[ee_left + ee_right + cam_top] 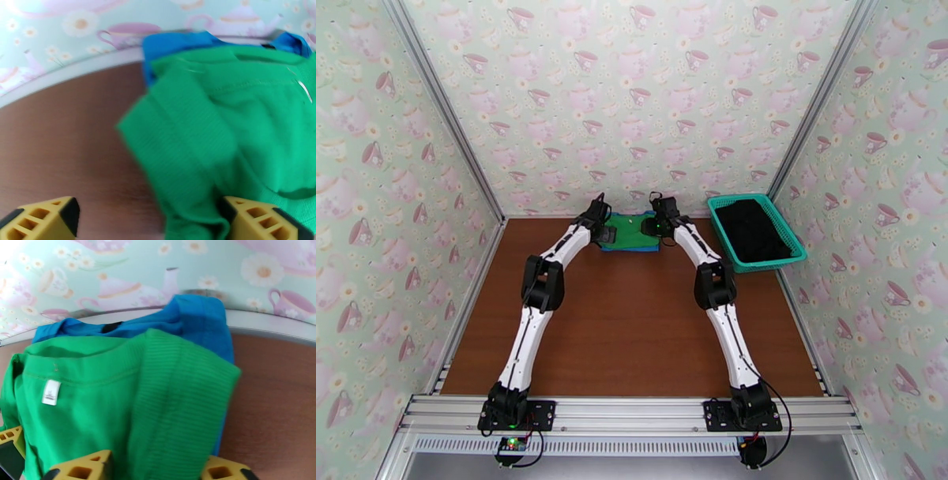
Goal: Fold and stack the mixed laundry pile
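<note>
Yellow fingertips (37, 221) of the left jaws are seen set wide apart at the bottom of the left wrist view, and nothing is clamped between them. Bare brown tabletop (67, 150) lies by the one on the left, while the edge of the green shirt (237, 126) is draped against the one on the right. The right jaws are likewise parted, their yellow fingertips (81, 469) standing at either side of a ribbed fold of the green shirt; whether the pads touch the cloth cannot be told. A white label (51, 392) is seen just below the seam of the green neckline. The green shirt is laid on top of the blue shirt (197, 319), whose edges show beyond it on the far side, toward the wall (158, 263).

From above, both arms are stretched to the far middle of the tabletop, where the two-shirt stack is set close to the back wall. The left jaws are placed at its left edge and the right jaws at its right edge. The black garment (753, 229) lies apart from the stack, inside the teal basket (770, 264), which stands at the far right of the tabletop beside the right wall. Teacup and teapot wallpaper is spread over the walls on three sides.
</note>
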